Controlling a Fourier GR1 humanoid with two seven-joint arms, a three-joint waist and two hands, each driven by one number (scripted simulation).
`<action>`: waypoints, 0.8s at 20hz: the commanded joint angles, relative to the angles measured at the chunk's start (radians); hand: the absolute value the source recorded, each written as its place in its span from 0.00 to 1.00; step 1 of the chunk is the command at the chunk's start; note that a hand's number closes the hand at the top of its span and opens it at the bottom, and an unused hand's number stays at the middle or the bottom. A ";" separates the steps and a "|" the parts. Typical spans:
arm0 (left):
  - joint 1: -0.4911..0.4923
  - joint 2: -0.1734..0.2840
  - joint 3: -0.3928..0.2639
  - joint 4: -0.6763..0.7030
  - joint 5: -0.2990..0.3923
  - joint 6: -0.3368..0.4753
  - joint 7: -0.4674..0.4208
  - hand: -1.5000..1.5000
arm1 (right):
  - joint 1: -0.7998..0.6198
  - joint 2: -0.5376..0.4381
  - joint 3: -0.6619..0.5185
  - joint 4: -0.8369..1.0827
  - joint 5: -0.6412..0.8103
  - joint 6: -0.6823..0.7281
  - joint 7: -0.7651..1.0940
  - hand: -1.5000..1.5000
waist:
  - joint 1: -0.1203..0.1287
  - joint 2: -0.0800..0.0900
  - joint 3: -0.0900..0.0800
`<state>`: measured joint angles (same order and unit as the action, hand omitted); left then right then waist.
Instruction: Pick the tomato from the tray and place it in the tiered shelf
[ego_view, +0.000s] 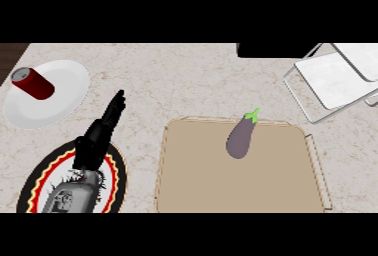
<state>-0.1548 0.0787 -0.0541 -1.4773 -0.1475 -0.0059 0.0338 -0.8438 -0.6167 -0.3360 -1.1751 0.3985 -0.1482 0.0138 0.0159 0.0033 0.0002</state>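
Head view, looking steeply down on the counter (184, 75); we see only our left hand (103, 127), rising from the lower left edge on its grey forearm (70, 195), its black fingers straight and together, pointing up and slightly right, holding nothing; our right hand does not show. Beneath the forearm and wrist lies a dark round plate (33, 180) with a red and yellow rim; up and to the left of the fingertips, apart from them, a white plate (63, 95) carries a red can (33, 83) standing upright. To the right of the hand, well apart, sits the tan tray (236, 185); on its far part rests a purple eggplant (241, 136) with a green stem, where the task names a tomato. Farther right and up, the white wire-framed tiered shelf (336, 80) stands at the counter's corner.
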 joint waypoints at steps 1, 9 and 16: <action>0.001 0.024 0.017 -0.046 0.028 -0.036 0.038 0.50 | -0.110 -0.040 -0.042 0.198 -0.045 0.018 -0.096 1.00 | 0.005 0.001 0.000; -0.051 0.004 0.033 0.044 0.015 -0.012 0.020 0.50 | -0.049 -0.085 0.022 0.271 0.167 -0.165 0.012 0.00 | -0.008 0.001 -0.001; -0.078 0.014 0.048 0.066 0.002 -0.008 0.016 0.50 | -0.030 -0.119 -0.073 0.346 0.047 -0.111 -0.075 0.00 | -0.016 -0.003 0.000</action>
<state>-0.1857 0.0826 -0.0250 -1.4286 -0.1456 -0.0153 0.0166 -0.9096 -0.7223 -0.3628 -0.8278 0.5018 -0.2790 -0.0364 0.0107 0.0029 -0.0014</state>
